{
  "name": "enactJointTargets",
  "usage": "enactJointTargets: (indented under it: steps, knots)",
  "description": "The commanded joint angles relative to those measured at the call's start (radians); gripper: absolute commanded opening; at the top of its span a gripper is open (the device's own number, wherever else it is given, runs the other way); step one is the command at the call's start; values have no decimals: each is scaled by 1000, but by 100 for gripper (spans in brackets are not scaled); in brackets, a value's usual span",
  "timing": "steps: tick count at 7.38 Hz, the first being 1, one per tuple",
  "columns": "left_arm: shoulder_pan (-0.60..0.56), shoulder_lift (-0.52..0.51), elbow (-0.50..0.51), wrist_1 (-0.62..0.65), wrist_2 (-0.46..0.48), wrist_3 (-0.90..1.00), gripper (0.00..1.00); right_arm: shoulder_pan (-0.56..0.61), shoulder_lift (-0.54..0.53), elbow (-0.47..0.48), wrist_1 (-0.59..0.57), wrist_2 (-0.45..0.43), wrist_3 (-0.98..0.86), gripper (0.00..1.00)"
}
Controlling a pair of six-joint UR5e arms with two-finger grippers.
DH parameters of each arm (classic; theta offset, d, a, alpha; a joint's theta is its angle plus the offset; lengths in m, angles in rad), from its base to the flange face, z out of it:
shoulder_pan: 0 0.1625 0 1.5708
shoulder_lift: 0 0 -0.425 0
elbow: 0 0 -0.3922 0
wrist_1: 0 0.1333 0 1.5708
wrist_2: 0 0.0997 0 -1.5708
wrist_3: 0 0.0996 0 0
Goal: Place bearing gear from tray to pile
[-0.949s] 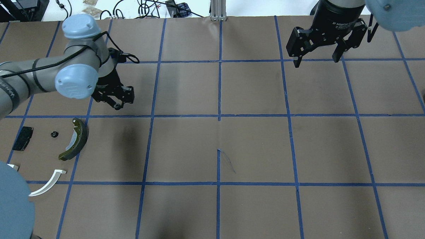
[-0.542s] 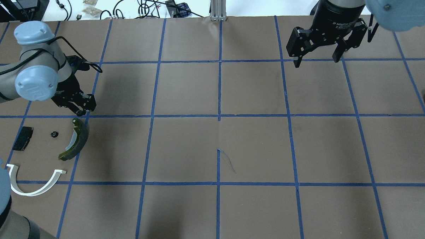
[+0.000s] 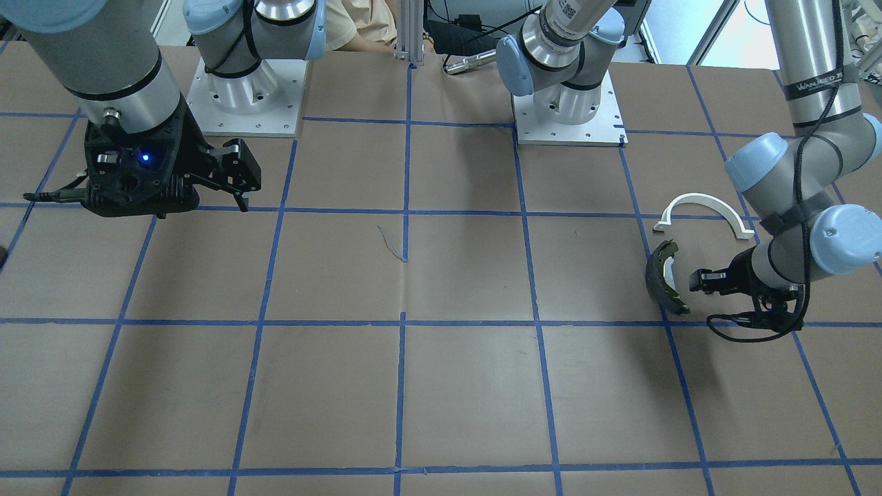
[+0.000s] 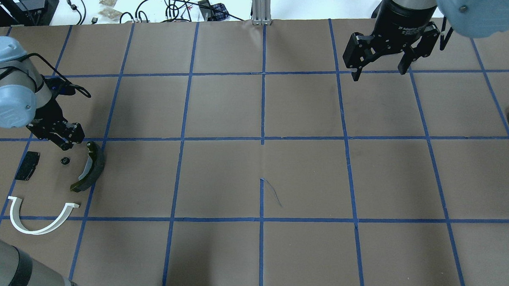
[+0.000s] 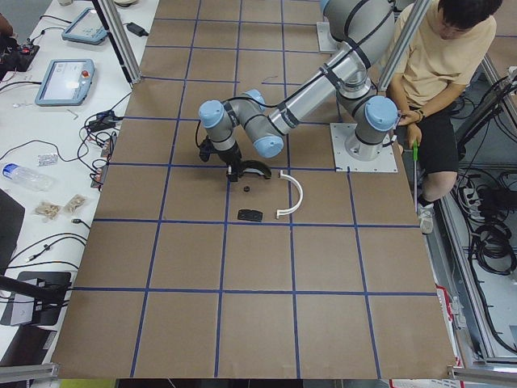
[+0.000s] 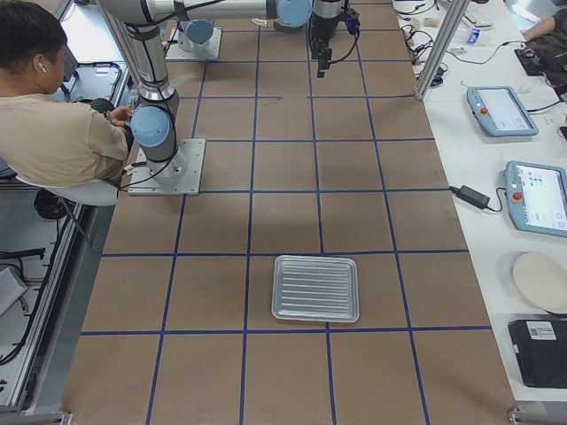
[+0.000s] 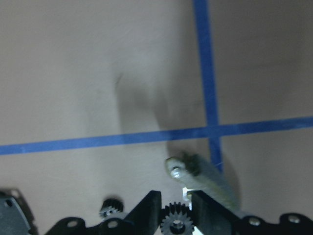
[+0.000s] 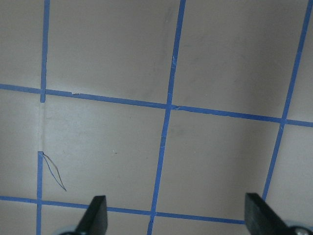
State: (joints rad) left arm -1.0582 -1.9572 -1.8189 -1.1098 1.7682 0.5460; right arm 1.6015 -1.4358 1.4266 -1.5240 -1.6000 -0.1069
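Left wrist view: left claw [image 7: 175,200] pinches the gear [image 7: 175,224] across its teeth (tiny, stiff, light, could slip); brake shoe [image 7: 203,176] just ahead. Right claw [image 4: 379,74]: 2 fingers spread, empty.

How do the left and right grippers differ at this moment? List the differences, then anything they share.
The left gripper is shut on a gear; the right gripper is open and empty. The left gripper is beside the brake shoe; the right gripper is over bare table, far from any part. Both are black and two-fingered.
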Motion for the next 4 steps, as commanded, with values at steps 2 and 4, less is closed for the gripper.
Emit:
enactJointTargets:
  steps: [2, 4]
  knots:
    - [89, 3, -57, 68, 13, 38, 0, 0, 0, 0, 1, 0, -4, 100]
    - [93, -12, -54, 126, 5, 92, 0, 0, 0, 0, 1, 0, -4, 100]
